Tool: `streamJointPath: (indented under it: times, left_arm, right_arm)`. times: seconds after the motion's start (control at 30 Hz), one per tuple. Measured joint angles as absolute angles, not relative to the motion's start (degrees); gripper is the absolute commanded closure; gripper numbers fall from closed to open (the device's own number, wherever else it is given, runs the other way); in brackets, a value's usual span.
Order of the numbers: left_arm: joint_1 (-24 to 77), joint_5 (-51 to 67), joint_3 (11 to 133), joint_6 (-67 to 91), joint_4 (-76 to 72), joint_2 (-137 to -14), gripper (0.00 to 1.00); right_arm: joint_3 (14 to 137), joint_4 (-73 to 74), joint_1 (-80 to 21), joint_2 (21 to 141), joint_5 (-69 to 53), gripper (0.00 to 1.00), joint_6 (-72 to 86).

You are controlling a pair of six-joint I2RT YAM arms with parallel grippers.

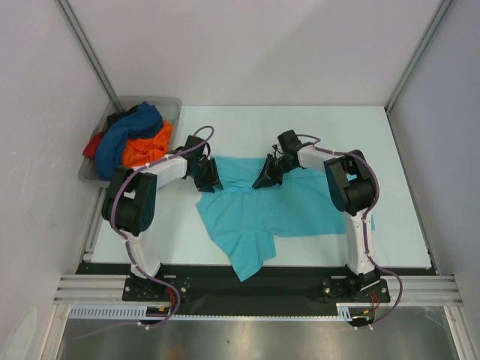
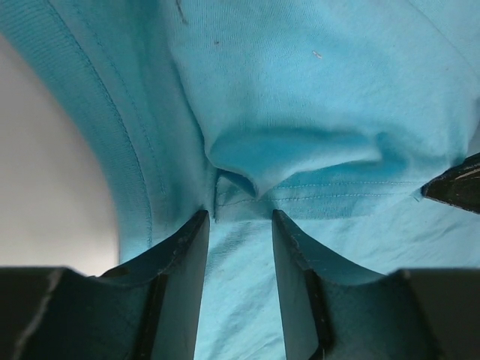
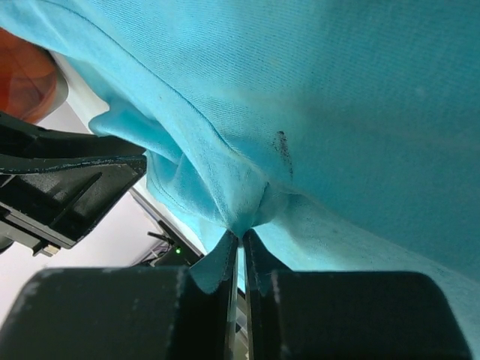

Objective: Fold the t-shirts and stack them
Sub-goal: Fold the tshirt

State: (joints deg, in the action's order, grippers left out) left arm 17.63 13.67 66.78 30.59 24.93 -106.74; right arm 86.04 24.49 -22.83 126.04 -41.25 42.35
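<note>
White table [image 1: 337, 127] bears turquoise t-shirt [image 1: 277, 210] pinched by right hand [image 3: 240, 236]

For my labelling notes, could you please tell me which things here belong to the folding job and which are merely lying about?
Belongs to the job: turquoise t-shirt, dark blue shirt, orange shirt, red shirt.
Just lying about: grey tray.
</note>
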Motion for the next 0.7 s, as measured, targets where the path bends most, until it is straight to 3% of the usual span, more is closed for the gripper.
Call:
streamJointPath:
  times: [0.13, 0.27, 0.43, 0.53, 0.57, 0.7]
  left_arm:
    - [17.6, 13.7, 66.8, 31.0, 24.6, -107.0, 0.66]
    - [17.6, 13.6, 66.8, 31.3, 24.5, -107.3, 0.90]
    - [17.6, 13.4, 66.8, 31.5, 24.6, -107.3, 0.94]
    - [17.6, 13.2, 67.0, 31.5, 25.2, -107.2, 0.98]
    - [17.6, 13.1, 67.0, 31.5, 25.4, -107.2, 0.98]
    - [17.6, 13.0, 67.7, 31.5, 27.0, -106.8, 1.00]
  right_arm:
    - [86.0, 24.5, -22.8, 126.0, -41.5, 0.89, 42.1]
    - [86.0, 25.0, -22.8, 126.0, -41.5, 0.85, 41.0]
    - [86.0, 26.9, -22.6, 126.0, -41.4, 0.81, 38.3]
    - [86.0, 27.6, -22.5, 126.0, -41.4, 0.89, 37.2]
    - [86.0, 27.6, -22.5, 126.0, -41.4, 0.99, 37.1]
    - [86.1, 27.7, -22.5, 126.0, -41.4, 1.00, 36.4]
